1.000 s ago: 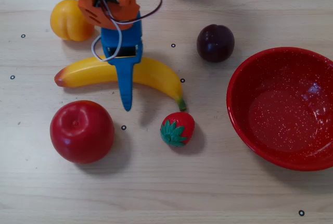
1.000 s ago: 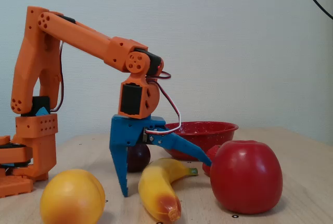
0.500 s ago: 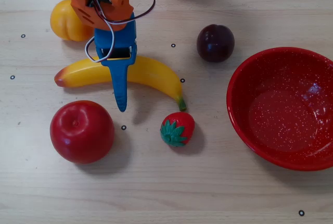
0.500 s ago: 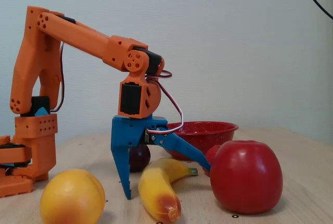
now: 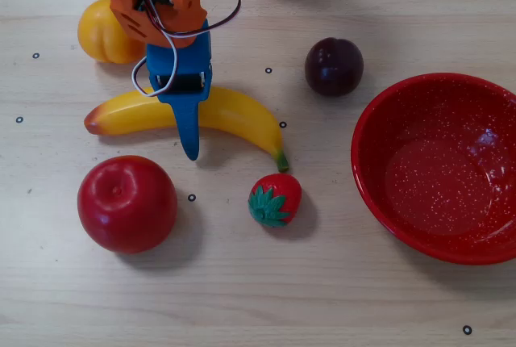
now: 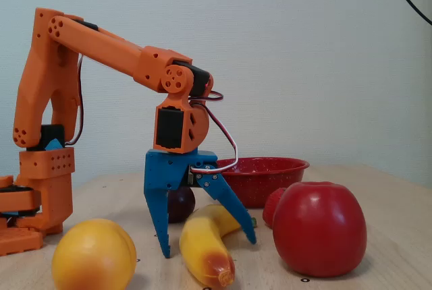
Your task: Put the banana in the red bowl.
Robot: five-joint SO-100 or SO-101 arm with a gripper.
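Note:
The yellow banana [image 5: 242, 117] lies on the wooden table left of centre in the overhead view, its reddish tip to the left and its stem at the lower right. In the fixed view the banana [image 6: 200, 253] points its reddish tip at the camera. My gripper [image 5: 185, 118] is open and comes down over the banana's middle, one blue finger on each side. The fixed view shows the gripper [image 6: 208, 245] straddling the banana with its tips near the table. The red bowl [image 5: 367, 129] stands empty at the right, and in the fixed view the bowl [image 6: 260, 183] is behind the gripper.
A yellow-orange peach [image 5: 103, 32] sits just behind the banana's tip. A red apple [image 5: 127, 202] and a strawberry [image 5: 276, 199] lie in front of it. A dark plum [image 5: 334, 65] lies between banana and bowl. The arm's orange base [image 6: 42, 182] stands at the table's back.

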